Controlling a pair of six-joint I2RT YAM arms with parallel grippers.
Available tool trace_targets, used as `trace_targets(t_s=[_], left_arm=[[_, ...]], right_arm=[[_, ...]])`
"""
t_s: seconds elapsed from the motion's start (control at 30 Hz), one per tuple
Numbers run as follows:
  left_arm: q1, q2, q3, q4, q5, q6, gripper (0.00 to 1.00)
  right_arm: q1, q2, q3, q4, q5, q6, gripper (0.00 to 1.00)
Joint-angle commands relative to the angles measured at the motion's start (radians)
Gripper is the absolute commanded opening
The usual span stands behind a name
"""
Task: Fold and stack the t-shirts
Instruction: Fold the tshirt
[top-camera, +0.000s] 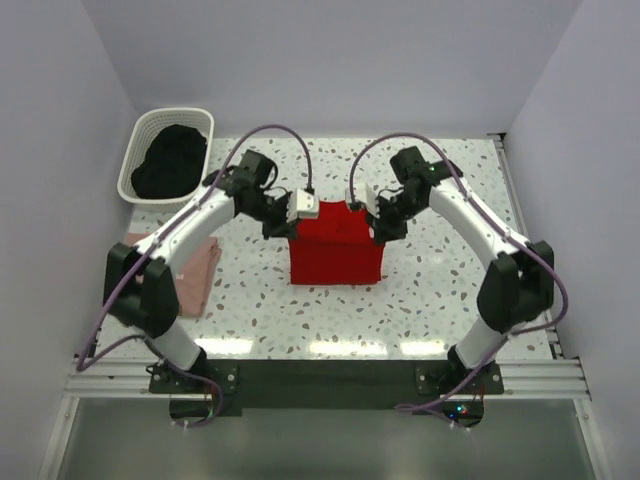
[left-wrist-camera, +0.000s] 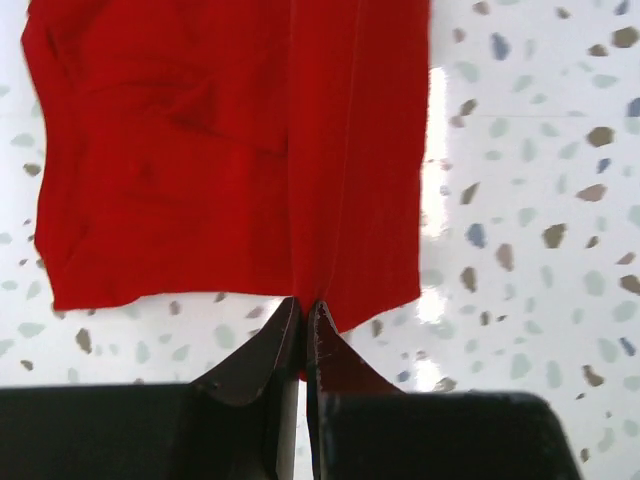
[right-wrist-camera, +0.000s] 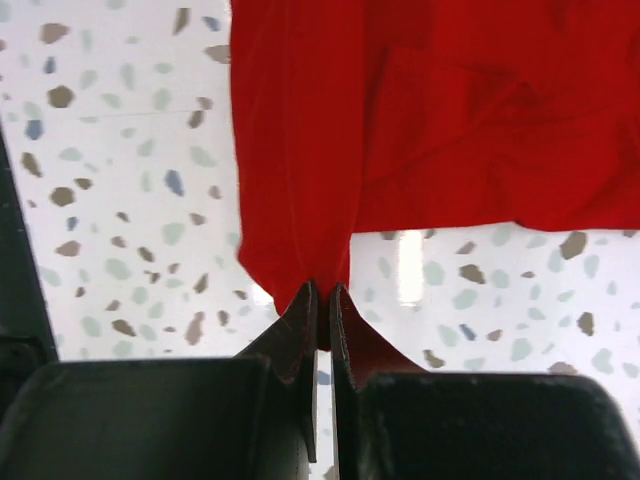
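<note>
A white speckled table (top-camera: 440, 300) is seen. A red tee (top-camera: 337, 250) is laid near its middle, folded into a rough rectangle. A pink tee (top-camera: 197, 275) is laid by the left edge, partly hidden. A white basket (top-camera: 176, 112), filled with dark cloth (top-camera: 170, 165), is set at the far left corner.

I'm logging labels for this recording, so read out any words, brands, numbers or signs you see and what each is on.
No text can be read in any view.
The plain bright red cloth t-shirt shows no print or tag.
The pale pink cloth t-shirt, partly under the left arm, is too small to show any print.
The white plastic basket and the speckled table bear no visible marks.
</note>
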Motion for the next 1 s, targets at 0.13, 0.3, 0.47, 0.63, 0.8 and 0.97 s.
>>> trace_targets(t_s=[0.13,0.3,0.47,0.63,0.8,0.97], left_arm=[[0.124,0.423,0.399,-0.088,-0.018,0.036,0.00],[0.136,0.624,0.519,-0.019,-0.058,-0.021,0.00],[0.136,0.661,0.431,0.030,-0.052,-0.055,0.00],[0.130,0.511,0.188,0.117,-0.040,-0.067,0.00],[0.112,0.302,-0.071,0.154,0.012,-0.059,0.00],[0.075,0.120,-0.268,0.167,0.047,-0.064,0.09]], right_arm=[[-0.072,0.386,0.351,0.009,0.027,-0.061,0.00],[-0.081,0.606,0.485,0.071,0.056,-0.021,0.00],[-0.078,0.662,0.418,0.143,0.062,0.008,0.00],[-0.057,0.561,0.198,0.186,0.032,0.064,0.00],[0.016,0.307,-0.140,0.278,0.010,0.129,0.00],[0.075,0.170,-0.246,0.194,-0.050,0.222,0.16]])
